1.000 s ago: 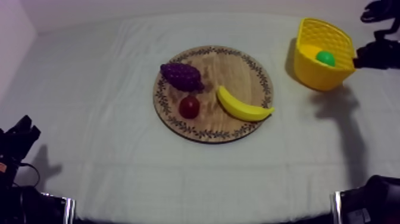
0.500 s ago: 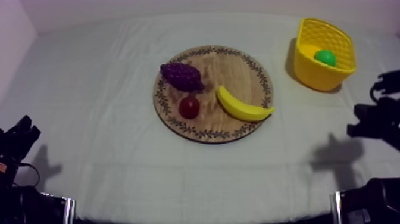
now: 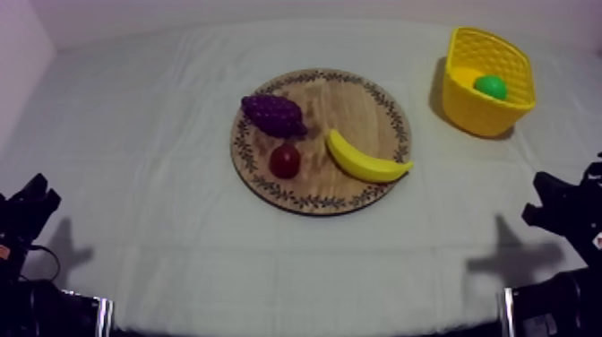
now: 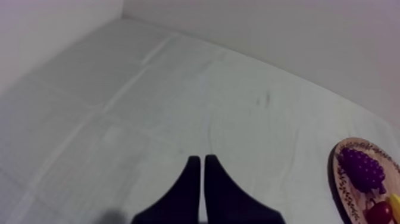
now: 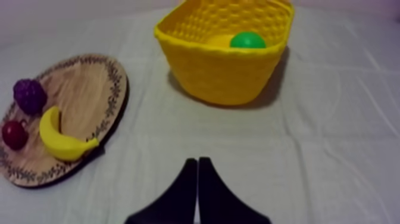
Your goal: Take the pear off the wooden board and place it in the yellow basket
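Right wrist view: pear (image 5: 247, 40) inside yellow basket (image 5: 220, 71), beyond closed right tool (image 5: 197, 161)

Small green pear (image 3: 490, 86) lying inside upright yellow basket (image 3: 479, 116), basket well apart from round wooden board (image 3: 349, 103)

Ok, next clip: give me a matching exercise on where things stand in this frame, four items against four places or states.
1 green toy pear
2 curved yellow toy banana
3 purple bunch of toy grapes
4 right pincer

A shut, above the grey-white cloth
B in the yellow honeycomb-patterned basket
C on the round wooden board, basket side
D on the board, side away from the basket

Pairs: 1-B, 2-C, 3-D, 4-A
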You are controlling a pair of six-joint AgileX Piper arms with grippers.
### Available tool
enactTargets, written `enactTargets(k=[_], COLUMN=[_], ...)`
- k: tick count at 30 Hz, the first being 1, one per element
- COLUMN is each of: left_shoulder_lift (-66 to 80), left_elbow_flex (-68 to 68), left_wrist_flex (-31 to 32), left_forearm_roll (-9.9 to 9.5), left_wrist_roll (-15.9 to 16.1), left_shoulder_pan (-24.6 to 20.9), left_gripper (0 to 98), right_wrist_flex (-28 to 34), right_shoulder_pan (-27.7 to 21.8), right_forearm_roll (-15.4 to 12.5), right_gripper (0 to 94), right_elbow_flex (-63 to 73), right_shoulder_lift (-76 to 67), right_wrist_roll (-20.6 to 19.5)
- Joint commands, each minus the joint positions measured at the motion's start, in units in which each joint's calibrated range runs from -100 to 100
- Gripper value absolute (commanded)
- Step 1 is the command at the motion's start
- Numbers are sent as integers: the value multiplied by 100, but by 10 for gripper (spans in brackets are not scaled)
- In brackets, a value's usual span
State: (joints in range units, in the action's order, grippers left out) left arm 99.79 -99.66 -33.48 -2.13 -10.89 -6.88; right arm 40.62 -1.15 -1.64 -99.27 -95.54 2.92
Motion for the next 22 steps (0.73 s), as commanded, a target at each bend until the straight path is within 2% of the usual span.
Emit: enactTargets(k=[1,4,7,22], left_shoulder_lift=[4,4,4,4], left_elbow_flex=[0,0,0,0], left_wrist_flex=[1,1,1,1], left_forearm_roll=[1,1,1,1], left_wrist_roll=[1,2,-1,2], left_shoulder_pan=[-3,-3,-3,-3], left_gripper=[1,1,1,1], right_wrist_flex=[-216,-284,-307,-320], right_shoulder_pan=[7,12,14,15], right_forearm_roll=[13,21,24,25], right_gripper=[4,4,4,4], right_elbow_flex=[-20,-40,-47,-51], right_shoulder_lift=[0,-9,-12,-13], right_wrist_roll=[396,756,941,965])
